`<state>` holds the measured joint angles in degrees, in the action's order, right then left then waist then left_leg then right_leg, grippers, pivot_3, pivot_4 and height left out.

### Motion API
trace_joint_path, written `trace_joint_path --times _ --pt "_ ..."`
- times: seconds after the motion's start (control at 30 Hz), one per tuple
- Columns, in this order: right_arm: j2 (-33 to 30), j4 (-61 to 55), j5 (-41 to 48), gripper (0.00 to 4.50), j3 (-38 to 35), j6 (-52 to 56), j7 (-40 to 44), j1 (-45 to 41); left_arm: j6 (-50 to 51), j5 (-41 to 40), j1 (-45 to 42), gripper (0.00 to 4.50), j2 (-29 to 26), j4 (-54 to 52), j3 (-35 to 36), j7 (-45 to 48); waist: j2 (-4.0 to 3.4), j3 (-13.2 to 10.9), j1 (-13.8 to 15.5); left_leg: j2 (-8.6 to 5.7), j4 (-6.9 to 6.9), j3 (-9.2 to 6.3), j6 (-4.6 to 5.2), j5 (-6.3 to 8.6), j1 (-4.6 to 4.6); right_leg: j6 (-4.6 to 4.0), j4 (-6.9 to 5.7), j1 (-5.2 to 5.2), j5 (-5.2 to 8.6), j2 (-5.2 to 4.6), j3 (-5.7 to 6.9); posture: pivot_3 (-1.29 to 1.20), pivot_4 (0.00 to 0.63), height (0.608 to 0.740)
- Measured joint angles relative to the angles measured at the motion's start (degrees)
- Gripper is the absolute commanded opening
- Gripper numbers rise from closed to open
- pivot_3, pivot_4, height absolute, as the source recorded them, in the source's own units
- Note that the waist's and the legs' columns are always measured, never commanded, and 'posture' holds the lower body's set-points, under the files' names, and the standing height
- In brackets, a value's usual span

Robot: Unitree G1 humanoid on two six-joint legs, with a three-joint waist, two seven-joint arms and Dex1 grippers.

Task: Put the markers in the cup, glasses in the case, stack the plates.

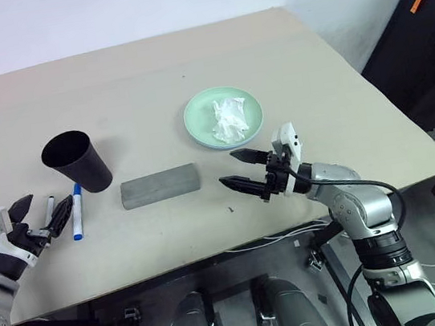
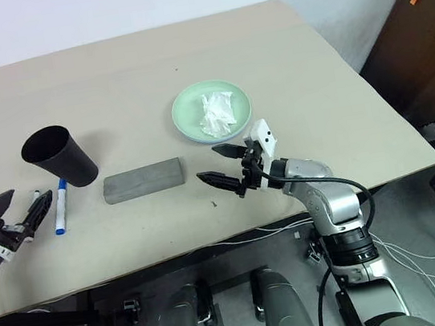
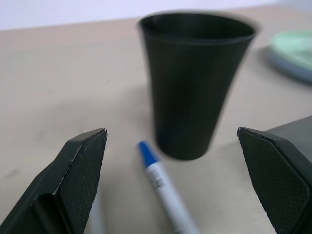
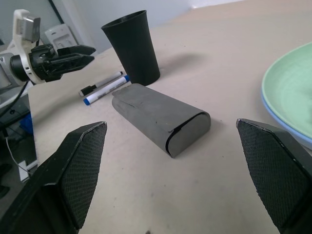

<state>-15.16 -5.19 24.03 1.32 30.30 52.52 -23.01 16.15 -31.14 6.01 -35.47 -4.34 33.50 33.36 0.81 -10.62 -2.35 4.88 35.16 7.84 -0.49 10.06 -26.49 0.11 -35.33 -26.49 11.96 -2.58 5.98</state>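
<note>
The black cup (image 1: 78, 160) stands upright at the table's left. Two markers lie beside it: a blue-capped one (image 1: 77, 212) and a dark-capped one (image 1: 50, 207). My left gripper (image 1: 48, 200) hovers open just before them, level, pointing at the cup (image 3: 195, 83). The grey case (image 1: 160, 186) lies closed at the middle of the table. My right gripper (image 1: 226, 168) is open and empty, just right of the case (image 4: 161, 119). The mint green plate (image 1: 199, 121) rests on the light blue plate (image 4: 273, 117). The glasses are out of view.
A crumpled white tissue (image 1: 229, 121) lies on the green plate. The table's front edge (image 1: 213, 249) runs nearer to me than both grippers. A dark cabinet (image 1: 421, 53) stands off the table's right side.
</note>
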Motion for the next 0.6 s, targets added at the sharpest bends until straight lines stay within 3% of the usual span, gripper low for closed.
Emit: trace_joint_path --times 0.6 --pt "-0.3 3.9 -1.4 4.48 2.2 -3.1 -3.5 -1.7 31.7 3.3 -5.1 4.50 -2.2 -12.4 -6.5 -17.8 0.05 0.0 0.2 -0.03 0.06 -0.01 0.00 0.00 0.07 0.02 -0.18 0.05 -0.01 0.00 0.01 0.00 0.150 0.740"
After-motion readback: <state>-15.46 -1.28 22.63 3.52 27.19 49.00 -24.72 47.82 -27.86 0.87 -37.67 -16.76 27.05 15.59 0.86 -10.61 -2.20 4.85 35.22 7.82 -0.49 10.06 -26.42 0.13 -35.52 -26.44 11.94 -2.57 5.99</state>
